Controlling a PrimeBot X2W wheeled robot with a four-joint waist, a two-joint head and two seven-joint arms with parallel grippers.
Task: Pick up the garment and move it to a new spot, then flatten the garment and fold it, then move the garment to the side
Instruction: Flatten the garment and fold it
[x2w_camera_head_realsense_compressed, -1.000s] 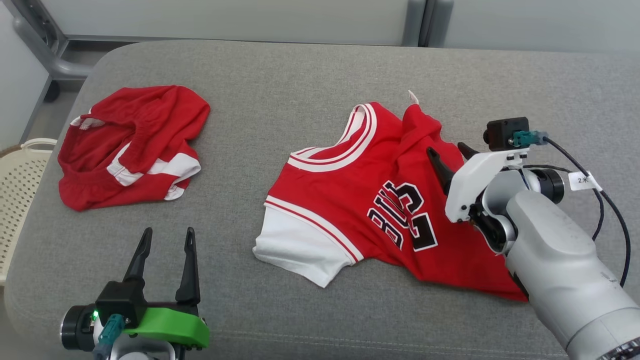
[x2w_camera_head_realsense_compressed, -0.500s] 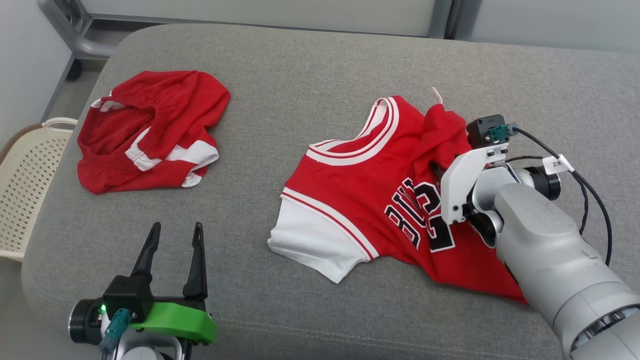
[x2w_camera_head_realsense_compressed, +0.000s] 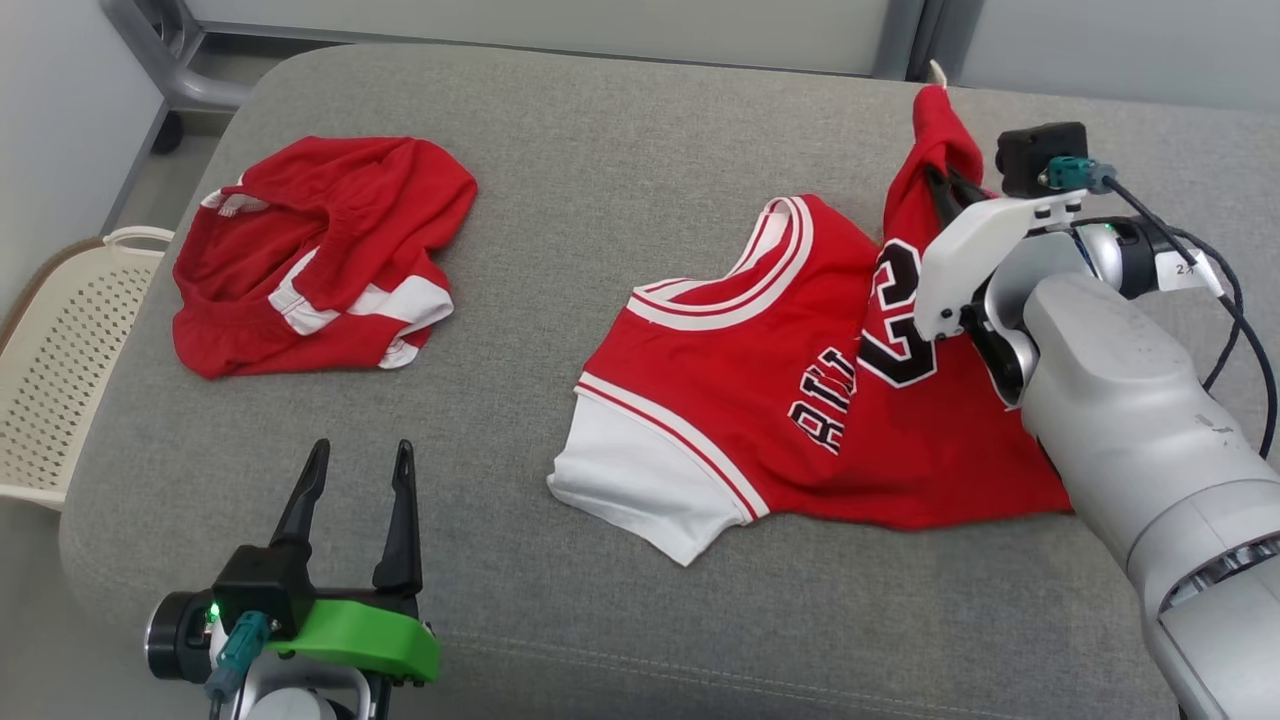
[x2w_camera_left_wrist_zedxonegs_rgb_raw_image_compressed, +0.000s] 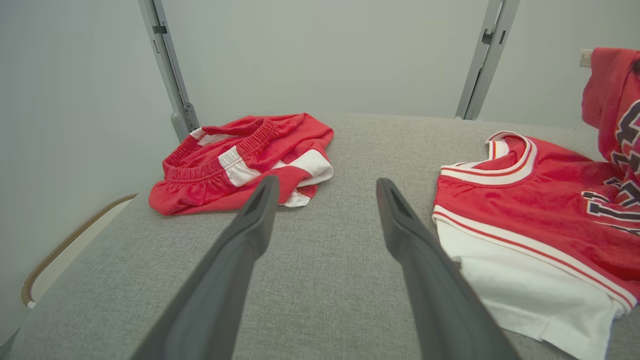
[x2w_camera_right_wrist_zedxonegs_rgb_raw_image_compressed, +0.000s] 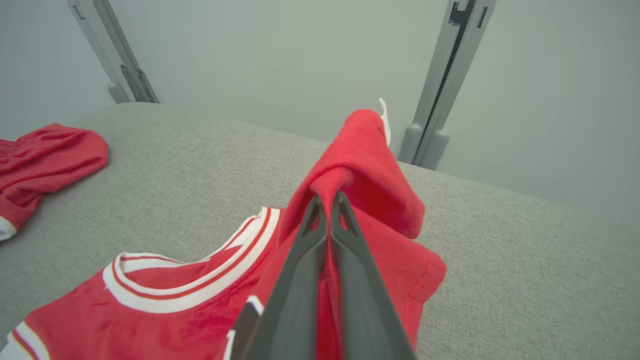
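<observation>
Red jersey (x2w_camera_head_realsense_compressed: 740, 370) with white sleeve (x2w_camera_head_realsense_compressed: 630, 490), red-and-white striped collar (x2w_camera_head_realsense_compressed: 745, 290), black lettering (x2w_camera_head_realsense_compressed: 895, 350); red-and-white shorts (x2w_camera_head_realsense_compressed: 320, 250); grey cushion (x2w_camera_head_realsense_compressed: 600, 150).

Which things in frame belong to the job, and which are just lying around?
In the job:
red jersey, one fold lifted off the grey pad
right end effector, shut on that fold
left end effector, open, holding nothing

Lying about:
red shorts, crumpled on the pad, left of the jersey
cream perforated basket, beside the pad's left edge
</observation>
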